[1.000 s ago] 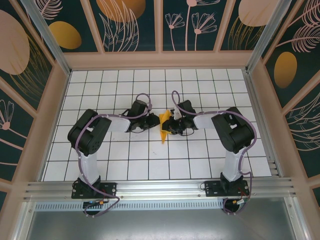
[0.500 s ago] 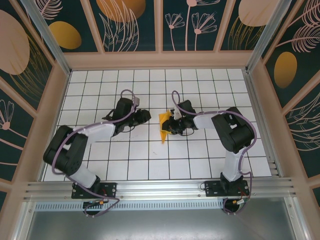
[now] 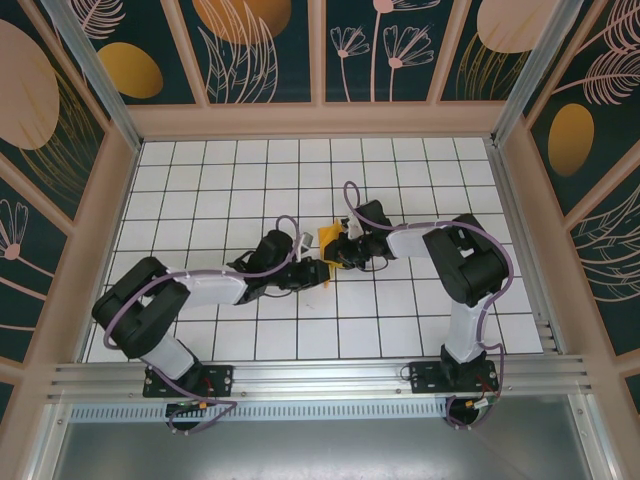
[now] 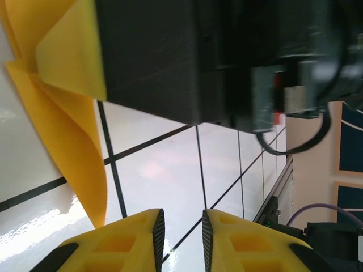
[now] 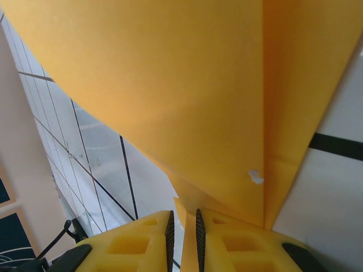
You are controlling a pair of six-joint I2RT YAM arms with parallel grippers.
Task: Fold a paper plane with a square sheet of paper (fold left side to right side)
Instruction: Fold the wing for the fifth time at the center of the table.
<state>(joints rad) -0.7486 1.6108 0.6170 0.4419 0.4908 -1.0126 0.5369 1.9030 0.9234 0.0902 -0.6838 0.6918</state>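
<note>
Near the middle of the white tiled table (image 3: 200, 190) lies one sheet of paper (image 3: 326, 236), orange-yellow and folded into a pointed shape. Two arms reach toward it, one from each side.

The right gripper (image 3: 343, 250) touches the paper's right edge. In the right wrist view its two yellow fingers (image 5: 130, 241) stand slightly apart, with a thin edge of the paper (image 5: 170, 85) seen between them, so this gripper (image 5: 184, 218) is not clenched on the sheet. From there the paper spreads out broad, with one straight crease running down its right part and one small white mark just beside that crease.

The left gripper (image 3: 316, 272) sits just beside the paper's lower left, over its pointed end. In the left wrist view its two yellow fingers (image 4: 113, 249) stand slightly apart. Bare tile shows through the narrow gap, and this gripper (image 4: 182, 226) grasps nothing. The paper (image 4: 68, 113) hangs to the left of these fingers as two overlapping flaps, its tip just beside the left finger. The dark body of the right gripper (image 4: 170, 56) rests against the upper flap.
</note>
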